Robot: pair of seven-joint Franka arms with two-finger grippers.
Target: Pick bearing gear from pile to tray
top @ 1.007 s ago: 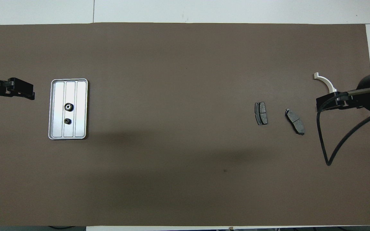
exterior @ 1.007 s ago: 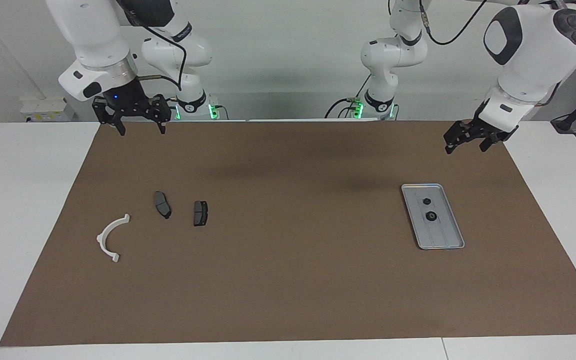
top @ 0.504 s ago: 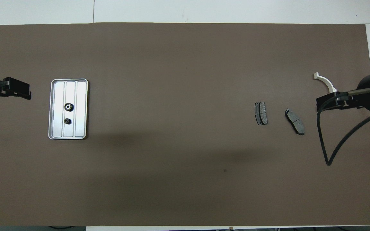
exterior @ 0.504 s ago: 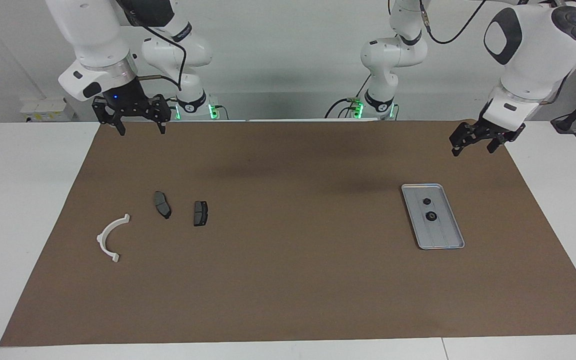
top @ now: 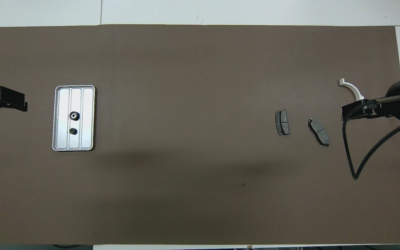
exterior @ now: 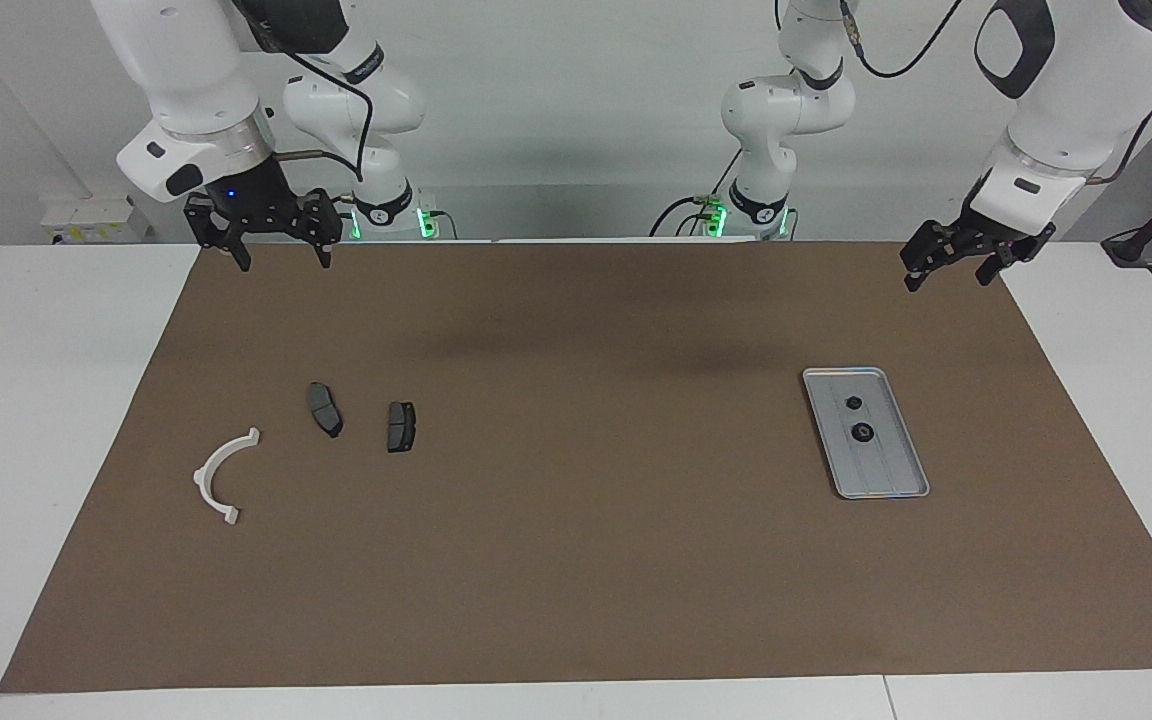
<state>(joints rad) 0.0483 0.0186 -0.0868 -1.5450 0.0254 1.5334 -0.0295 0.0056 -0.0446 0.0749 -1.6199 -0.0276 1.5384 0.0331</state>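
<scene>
The silver tray lies on the brown mat toward the left arm's end; it also shows in the overhead view. Two small black round pieces lie in it. The pile lies toward the right arm's end: a white half-ring and two dark brake pads. My left gripper hangs open and empty over the mat's corner by the robots. My right gripper hangs open and empty over the mat's edge by the robots and waits.
The brown mat covers most of the white table. A black cable loops down from the right arm's wrist. The arm bases stand at the robots' edge of the table.
My left gripper has risen and drawn away from the tray toward the left arm's end of the mat. The right arm and all parts have stayed still.
</scene>
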